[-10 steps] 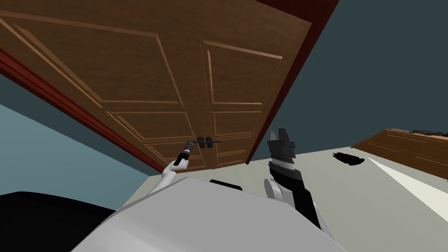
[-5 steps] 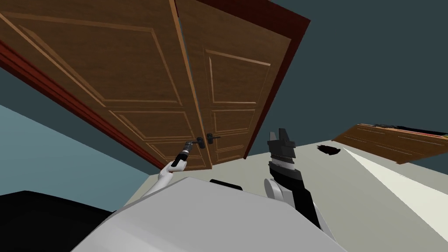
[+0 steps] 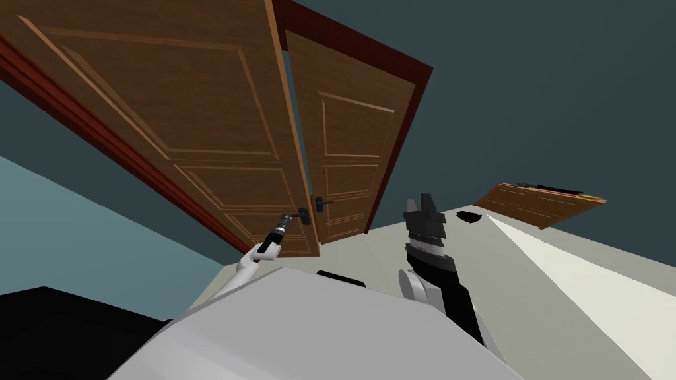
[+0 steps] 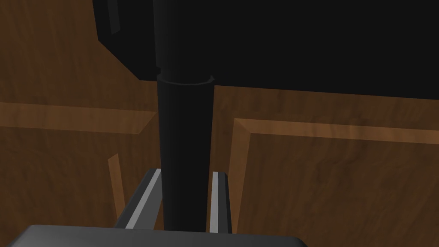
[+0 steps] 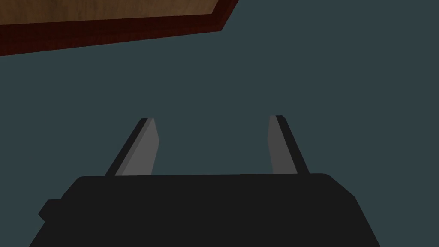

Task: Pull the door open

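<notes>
1. The brown panelled double door stands straight ahead. Its left leaf [image 3: 198, 125] is ajar, its free edge nearer to me than the right leaf [image 3: 353, 152].
2. A narrow blue-grey gap [image 3: 295, 125] shows between the two leaves, wider toward the top of the door and closing near the handles.
3. The left gripper [image 3: 295, 215] is at the left leaf's dark lever handle [image 3: 304, 212], low on the leaf and just beside its free edge.
4. In the left wrist view the handle [image 4: 184, 128] runs between the fingers [image 4: 218, 188], which pinch it from both sides, with the wood panel close behind.
5. The right leaf sits back in the dark red frame [image 3: 404, 138]. Its own handle [image 3: 321, 203] is just beside the gripped one, but apart from it.
6. The right gripper [image 3: 426, 203] is held up on my right, well apart from the door. Its fingers [image 5: 148, 143] are spread wide with nothing between them.
7. Pale floor [image 3: 528, 284] lies open to my right and ahead of the right arm.
8. A brown wooden piece [image 3: 538, 198] and a small black patch [image 3: 469, 216] lie farther off on the right.
9. To my left are a blue-grey wall [image 3: 79, 218] and a black area [image 3: 66, 323].
</notes>
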Motion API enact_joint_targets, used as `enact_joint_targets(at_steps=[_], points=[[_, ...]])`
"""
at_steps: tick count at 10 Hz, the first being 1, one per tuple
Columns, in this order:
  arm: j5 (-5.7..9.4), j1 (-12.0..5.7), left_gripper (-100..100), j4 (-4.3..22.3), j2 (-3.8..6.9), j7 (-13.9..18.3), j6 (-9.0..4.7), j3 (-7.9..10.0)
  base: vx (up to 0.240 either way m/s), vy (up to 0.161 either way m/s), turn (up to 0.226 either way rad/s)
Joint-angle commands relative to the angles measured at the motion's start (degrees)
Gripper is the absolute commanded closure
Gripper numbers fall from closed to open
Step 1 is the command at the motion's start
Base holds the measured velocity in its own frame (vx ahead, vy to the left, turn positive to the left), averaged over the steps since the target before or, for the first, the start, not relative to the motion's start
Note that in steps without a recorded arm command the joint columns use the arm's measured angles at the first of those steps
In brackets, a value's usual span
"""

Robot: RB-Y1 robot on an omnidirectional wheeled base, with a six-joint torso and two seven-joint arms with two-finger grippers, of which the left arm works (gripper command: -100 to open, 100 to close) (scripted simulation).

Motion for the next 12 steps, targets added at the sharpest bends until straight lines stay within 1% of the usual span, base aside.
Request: enact_joint_targets(at_steps=[1,2,4,8,11,12], points=[[-0.31,0.12,100,-1.0,-0.60,0.3,-0.35,-1.65,-0.148,0.065,-0.082],[-0.11,-0.13,100,-0.3,-0.07,0.2,0.07,-0.59,-0.065,0.038,-0.011],[-0.12,1.23,100,-1.1,0.94,1.3,-1.01,-1.93,-0.154,0.022,-0.123],[-0.18,3.75,100,-2.7,3.03,3.6,-3.41,-4.50,-0.209,0.047,-0.122],[-0.27,5.47,100,-3.9,4.52,5.2,-5.06,-6.32,-0.219,0.076,-0.129],[-0.10,5.00,100,-3.1,4.70,4.9,-4.61,-5.34,-0.107,0.044,-0.022]])
